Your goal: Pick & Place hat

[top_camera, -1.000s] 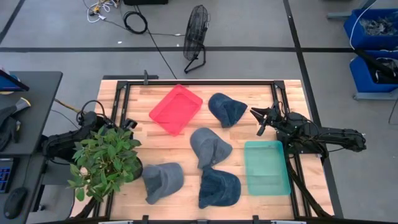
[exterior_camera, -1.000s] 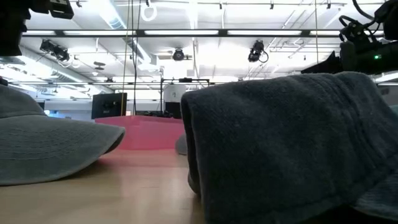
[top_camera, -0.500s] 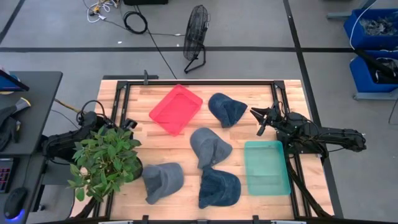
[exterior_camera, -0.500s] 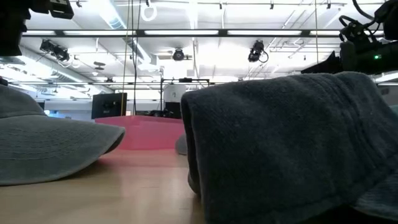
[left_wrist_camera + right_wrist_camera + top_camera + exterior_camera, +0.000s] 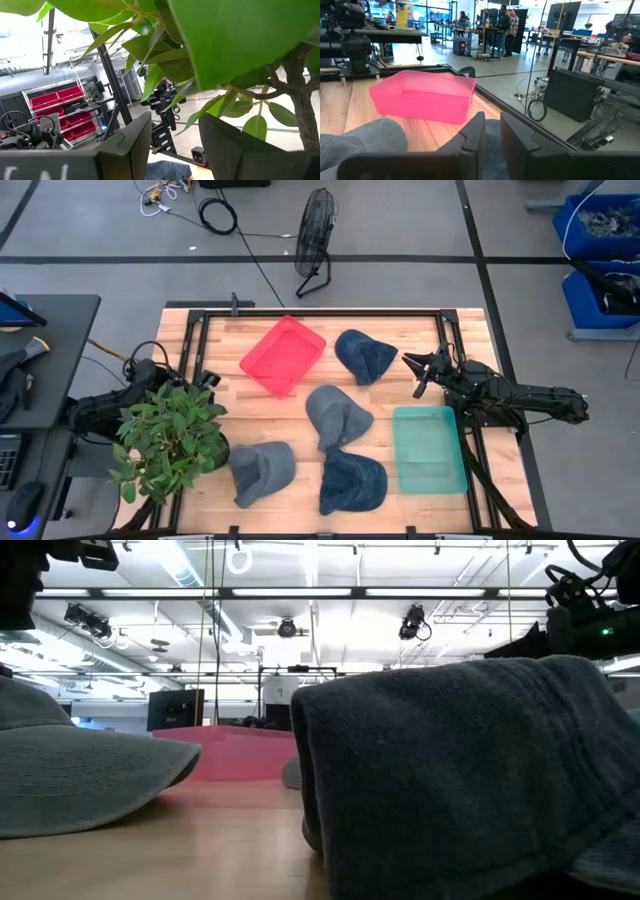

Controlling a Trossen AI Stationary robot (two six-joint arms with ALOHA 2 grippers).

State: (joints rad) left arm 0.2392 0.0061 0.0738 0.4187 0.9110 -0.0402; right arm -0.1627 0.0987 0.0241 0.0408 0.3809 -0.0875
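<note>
Left claw (image 5: 205,383) waits behind the plant (image 5: 168,435), fingers apart, empty. Four hats lie mid-worktop; the nearest hat (image 5: 364,355) to the right claw (image 5: 415,367), whose fingers are slightly parted and empty, runs diagonally, pointing away from the red tray (image 5: 283,355). Risk: soft fabric may slip or bunch.

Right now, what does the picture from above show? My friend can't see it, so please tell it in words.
Four gray and blue hats lie on a wooden table between a red tray and a green tray, both empty. The right gripper hovers beside the farthest hat; the left arm waits behind a leafy plant.
</note>
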